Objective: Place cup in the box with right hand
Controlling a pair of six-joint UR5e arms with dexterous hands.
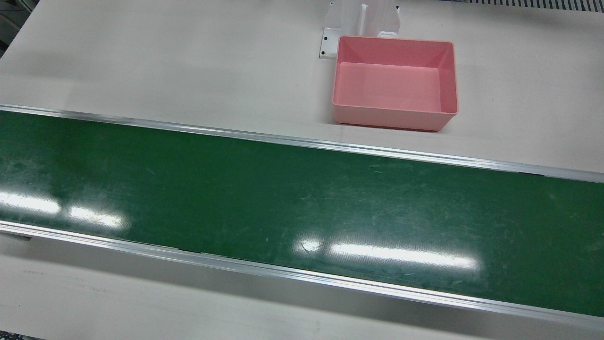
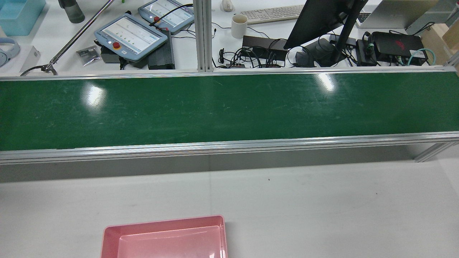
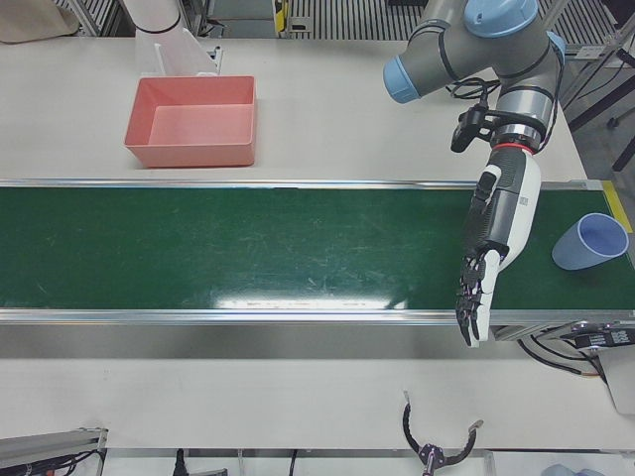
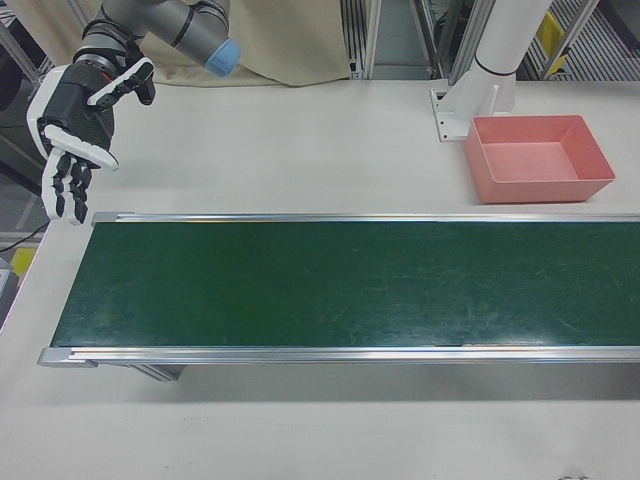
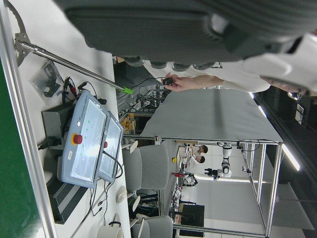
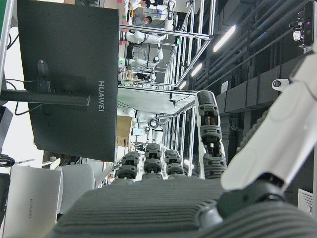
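left-front view shows the cup (image 3: pixel 589 241), a pale blue-lilac tumbler, standing upright at the end of the green conveyor belt (image 3: pixel 248 248) on my left-arm side, its open mouth turned up; it looks plain and unmarked, though at this size i cannot tell whether it is empty. my left hand (image 3: pixel 483 275) hangs over the same end of the belt, just beside the cup but apart from it, fingers extended downward and spread, holding nothing. right-front view places my right hand (image 4: pixel 75 130) at the opposite end of the belt, raised above the table (image 4: pixel 280 150), fingers splayed and empty. in my judgement this standby position is deliberate: the cup is well apart from the right hand, and the belt would have to carry it across before a right-hand grasp becomes possible. the pink box (image 3: pixel 193 121) sits on the table behind the belt, near the white pedestal (image 3: pixel 179 50), with its open top facing up and nothing inside it, so it can receive the cup from above. the grasp has not yet been made.
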